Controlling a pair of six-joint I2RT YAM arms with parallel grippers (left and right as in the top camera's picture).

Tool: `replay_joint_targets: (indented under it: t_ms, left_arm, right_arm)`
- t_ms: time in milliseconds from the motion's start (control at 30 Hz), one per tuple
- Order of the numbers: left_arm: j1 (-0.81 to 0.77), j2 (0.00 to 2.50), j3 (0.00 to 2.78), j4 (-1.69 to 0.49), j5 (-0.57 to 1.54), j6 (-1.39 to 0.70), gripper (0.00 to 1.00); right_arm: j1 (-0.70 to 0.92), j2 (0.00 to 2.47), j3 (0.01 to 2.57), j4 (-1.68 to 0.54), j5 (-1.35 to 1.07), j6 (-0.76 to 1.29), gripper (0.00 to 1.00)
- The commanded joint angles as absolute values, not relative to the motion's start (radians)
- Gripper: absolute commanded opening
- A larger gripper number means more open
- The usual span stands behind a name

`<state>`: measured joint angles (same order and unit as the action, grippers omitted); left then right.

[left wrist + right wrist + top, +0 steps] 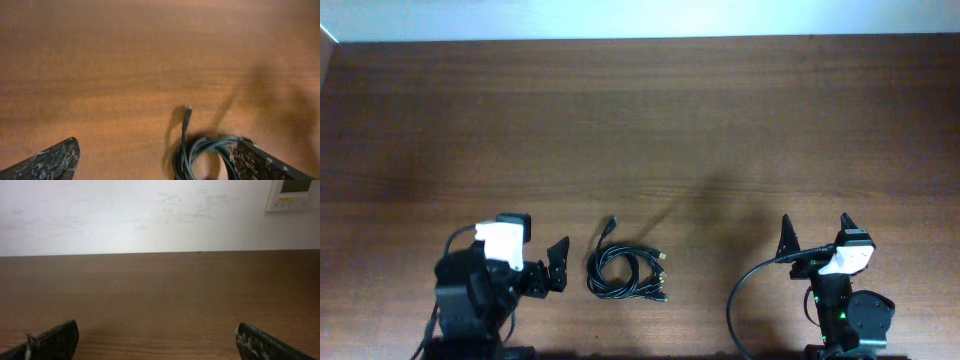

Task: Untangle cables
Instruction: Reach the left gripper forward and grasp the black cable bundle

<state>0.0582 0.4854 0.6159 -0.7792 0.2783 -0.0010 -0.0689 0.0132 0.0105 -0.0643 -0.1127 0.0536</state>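
1. A brown wood-grain desk (pixel 640 120) is being shown under soft light. A pale wall (pixel 150 215) is running behind its far edge, and a white wall panel (pixel 295 195) is being cut off at the frame's corner.
2. The cables (pixel 625 270) are being seen lying as one small coil between the two arms, just beside the left fingers (pixel 52 161) and well apart from the right fingers (pixel 55 340).
3. Both pairs of fingers are being held spread wide, with nothing being pinched.
4. In the left wrist view the coil is being clipped by the bottom edge and partly hidden behind one finger. The number of cords in the bundle cannot be told.
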Motion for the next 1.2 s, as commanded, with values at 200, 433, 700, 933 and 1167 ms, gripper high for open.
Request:
replay_joint_targets:
  t_ms: [200,433,700,933,1167]
  left_arm:
    - [0.054,0.853,0.830,-0.946,0.293,0.016,0.99]
    - [-0.056,1.029,0.850,-0.971,0.293,0.063,0.99]
    - [-0.231,1.195,0.850,-0.966,0.178,0.008,0.99]
    - [-0.309,1.334,0.850,-0.937,0.102,-0.009,0.99]
    - [-0.323,1.496,0.850,-0.837,0.101,-0.020,0.99]
  right_arm:
    - [-0.059,0.015,0.006,-0.072,-0.100,0.064,0.99]
    - [-0.059,0.015,0.006,-0.072,-0.100,0.064,0.99]
    - [-0.059,0.015,0.006,-0.072,-0.100,0.064,0.99]
    - [-0.059,0.015,0.006,-0.072,-0.100,0.064,0.99]
    - [-0.059,0.015,0.006,-0.072,-0.100,0.064,0.99]
